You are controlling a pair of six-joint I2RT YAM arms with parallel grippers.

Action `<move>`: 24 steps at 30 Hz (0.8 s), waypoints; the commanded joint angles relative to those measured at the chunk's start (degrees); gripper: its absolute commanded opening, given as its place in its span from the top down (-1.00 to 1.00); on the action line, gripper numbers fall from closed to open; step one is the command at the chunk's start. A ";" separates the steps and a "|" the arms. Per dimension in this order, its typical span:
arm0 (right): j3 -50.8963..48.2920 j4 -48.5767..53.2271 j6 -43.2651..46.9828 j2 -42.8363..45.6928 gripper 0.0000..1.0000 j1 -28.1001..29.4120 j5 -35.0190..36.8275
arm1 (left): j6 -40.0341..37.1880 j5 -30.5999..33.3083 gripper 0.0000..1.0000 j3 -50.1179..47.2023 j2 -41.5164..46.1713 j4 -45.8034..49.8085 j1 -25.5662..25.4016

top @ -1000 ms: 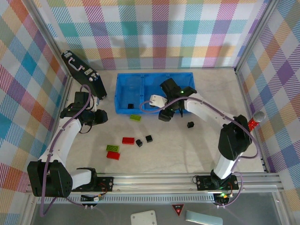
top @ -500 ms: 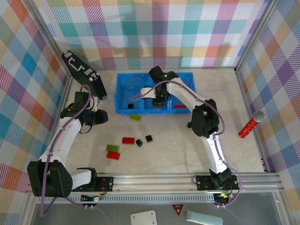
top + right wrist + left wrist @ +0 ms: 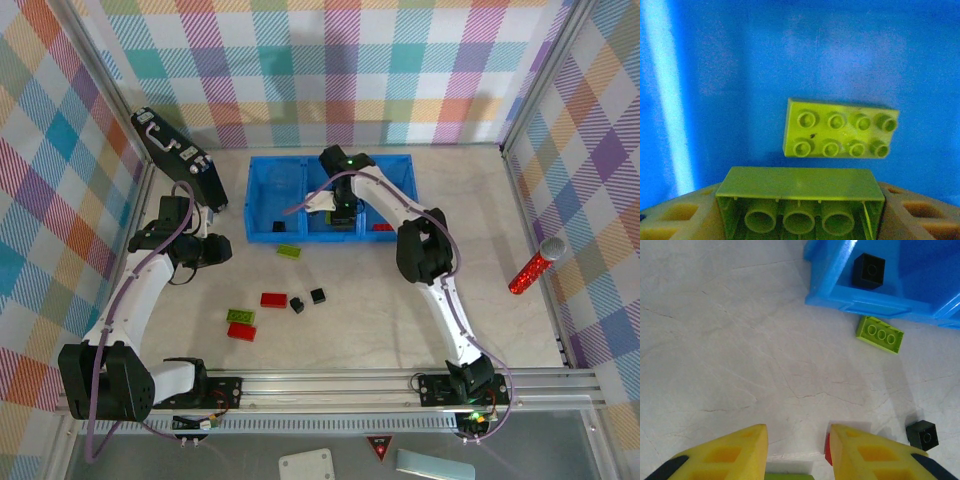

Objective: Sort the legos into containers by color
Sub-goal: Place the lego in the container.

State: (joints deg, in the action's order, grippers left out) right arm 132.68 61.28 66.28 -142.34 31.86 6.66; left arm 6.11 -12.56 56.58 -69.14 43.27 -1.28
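Now: a lime brick held over the blue tray's middle compartment

The right gripper [image 3: 345,212] reaches over the blue tray [image 3: 262,238], above its middle compartment [image 3: 330,185]. In the right wrist view its jaws are closed on a held lime brick [image 3: 800,185]. The pads [image 3: 670,220] press on both ends of it, and its hollow underside faces the camera. Beneath it a second lime brick [image 3: 840,134] lies flat and studs-up on the compartment floor, apart from the held one.

The left gripper [image 3: 215,250] hangs over the table [image 3: 420,320], left of the tray and clear of it. In the left wrist view its yellow fingers [image 3: 720,455] stand wide apart and grip nothing.

A black piece [image 3: 277,227] sits in the near corner of the tray's left compartment. A sorted red brick [image 3: 383,227] lies by the near wall of the right compartment.

A loose lime brick [image 3: 289,251] lies on the table just in front of the tray. Nearer the arms are a loose red brick [image 3: 273,299] and two black cubes [image 3: 297,305] just beside it. Left of those, a flat lime brick [image 3: 240,316] lies with a nearer red brick [image 3: 241,332] just beside it.

A black case [image 3: 180,160] leans at the far left, and a red cylinder [image 3: 533,267] lies by the right wall
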 commanded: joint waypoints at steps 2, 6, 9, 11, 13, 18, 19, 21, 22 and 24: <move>1.97 0.95 1.86 -2.39 -0.02 -0.04 2.00 | -0.66 -1.32 0.25 -0.59 -0.05 -0.71 0.83; 1.97 0.95 1.19 -1.55 -0.22 -0.04 2.00 | -0.58 -1.51 0.25 -0.63 -0.37 -0.72 0.84; 2.04 0.41 0.48 0.37 -0.44 -0.02 1.48 | -0.57 -1.59 0.25 -0.57 -0.40 -0.72 0.84; 1.97 0.09 0.09 1.91 -0.54 0.03 1.34 | -0.57 -1.59 0.25 -0.67 -0.38 -0.71 0.79; 1.97 0.15 -0.28 3.53 -0.60 0.15 1.12 | -0.57 -1.50 0.25 -0.67 -0.29 -0.66 0.82; 1.11 0.51 -1.47 7.82 -0.63 0.75 -0.11 | -0.53 -1.33 0.25 -0.59 -0.26 -0.64 0.79; 0.53 0.51 -1.86 8.84 -0.63 0.83 -0.48 | -0.53 -1.24 0.25 -0.59 -0.20 -0.71 0.84; -1.00 0.06 -2.78 11.29 -0.63 1.01 -1.46 | -0.58 -1.00 0.25 -0.57 -0.06 -0.63 0.84; -2.27 -0.49 -3.64 12.72 -0.63 1.09 -2.17 | -0.62 -0.90 0.25 -0.67 -0.09 -0.54 0.82; -4.41 -1.39 -5.37 15.41 -0.63 1.30 -3.52 | -0.66 -0.67 0.25 -0.55 -0.02 -0.55 0.78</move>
State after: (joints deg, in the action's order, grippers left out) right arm 130.28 59.81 63.86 -132.00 32.53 6.59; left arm 6.11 -12.97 56.49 -69.17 43.24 -1.28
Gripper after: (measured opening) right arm 0.814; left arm 0.377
